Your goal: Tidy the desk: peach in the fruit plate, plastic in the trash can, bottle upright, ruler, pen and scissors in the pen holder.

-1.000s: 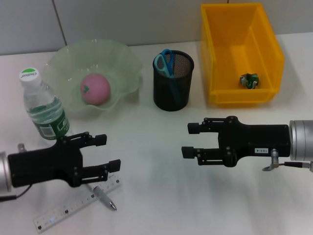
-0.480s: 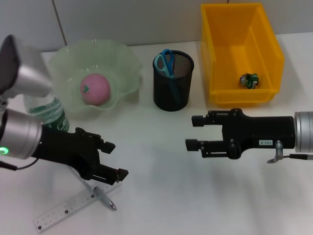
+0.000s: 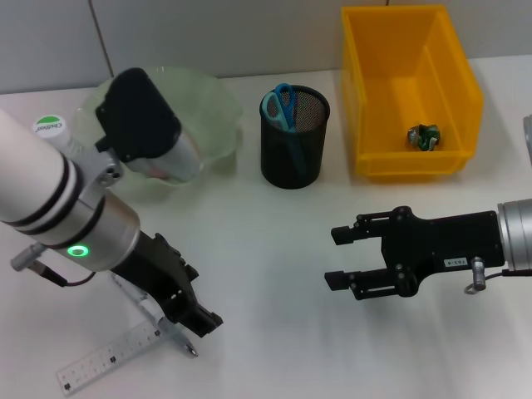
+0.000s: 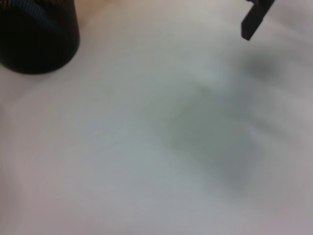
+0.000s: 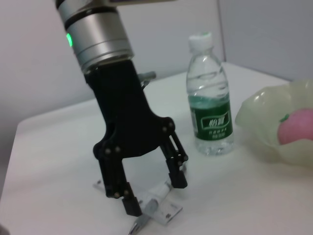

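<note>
My left gripper [image 3: 194, 324] points down, open, over the pen [image 3: 188, 347] and the ruler [image 3: 100, 363] near the front left. In the right wrist view the left gripper [image 5: 155, 195] straddles the pen [image 5: 143, 221], which lies on the ruler [image 5: 164, 211]. The bottle [image 5: 210, 112] stands upright; the head view shows only its cap [image 3: 48, 127] behind my arm. The peach [image 5: 297, 128] lies in the green fruit plate [image 3: 218, 116]. Scissors [image 3: 279, 105] stand in the black mesh pen holder [image 3: 294, 145]. Crumpled plastic [image 3: 424, 136] lies in the yellow trash can [image 3: 378, 100]. My right gripper [image 3: 341, 258] hovers open at mid-right.
My left arm's white and silver body [image 3: 58, 199] crosses the left of the head view and hides part of the fruit plate. The left wrist view is blurred, showing the pen holder [image 4: 34, 34] and a finger of the right gripper [image 4: 254, 17].
My left arm has swung up and turned its gripper to point down over the pen and ruler. The right gripper has drifted slightly right and toward the front.
</note>
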Motion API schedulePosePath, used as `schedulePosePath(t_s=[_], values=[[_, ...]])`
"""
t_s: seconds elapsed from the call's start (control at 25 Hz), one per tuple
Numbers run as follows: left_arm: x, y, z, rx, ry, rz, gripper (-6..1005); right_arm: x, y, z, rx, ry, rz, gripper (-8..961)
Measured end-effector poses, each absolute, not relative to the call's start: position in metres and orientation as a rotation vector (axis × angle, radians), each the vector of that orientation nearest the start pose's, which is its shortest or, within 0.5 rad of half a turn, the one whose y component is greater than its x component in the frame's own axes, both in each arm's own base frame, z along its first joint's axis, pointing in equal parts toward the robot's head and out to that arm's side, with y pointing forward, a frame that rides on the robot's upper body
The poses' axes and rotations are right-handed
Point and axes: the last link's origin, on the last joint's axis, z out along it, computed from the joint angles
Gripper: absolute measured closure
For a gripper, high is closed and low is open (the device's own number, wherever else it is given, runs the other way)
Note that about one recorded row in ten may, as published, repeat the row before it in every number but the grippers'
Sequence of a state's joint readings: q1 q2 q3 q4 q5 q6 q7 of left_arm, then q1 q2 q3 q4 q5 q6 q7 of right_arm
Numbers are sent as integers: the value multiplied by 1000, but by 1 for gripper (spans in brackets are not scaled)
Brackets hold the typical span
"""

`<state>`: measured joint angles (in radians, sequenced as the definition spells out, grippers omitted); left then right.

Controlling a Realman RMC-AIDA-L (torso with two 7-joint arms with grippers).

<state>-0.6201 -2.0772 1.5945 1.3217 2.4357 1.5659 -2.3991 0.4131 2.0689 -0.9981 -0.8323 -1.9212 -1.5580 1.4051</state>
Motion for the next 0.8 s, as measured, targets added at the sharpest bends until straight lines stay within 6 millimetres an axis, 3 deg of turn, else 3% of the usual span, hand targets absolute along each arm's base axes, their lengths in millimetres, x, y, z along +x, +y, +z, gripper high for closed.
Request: schedulePosePath(t_s=[0.36,0.8], values=[[-163,327,-66,-2830,-556,695,287,254,310,-5,-2913,401,491,262],[-166,326,-68,-2821,-521,735,295,251,313,-4,-2913,395,499,262]])
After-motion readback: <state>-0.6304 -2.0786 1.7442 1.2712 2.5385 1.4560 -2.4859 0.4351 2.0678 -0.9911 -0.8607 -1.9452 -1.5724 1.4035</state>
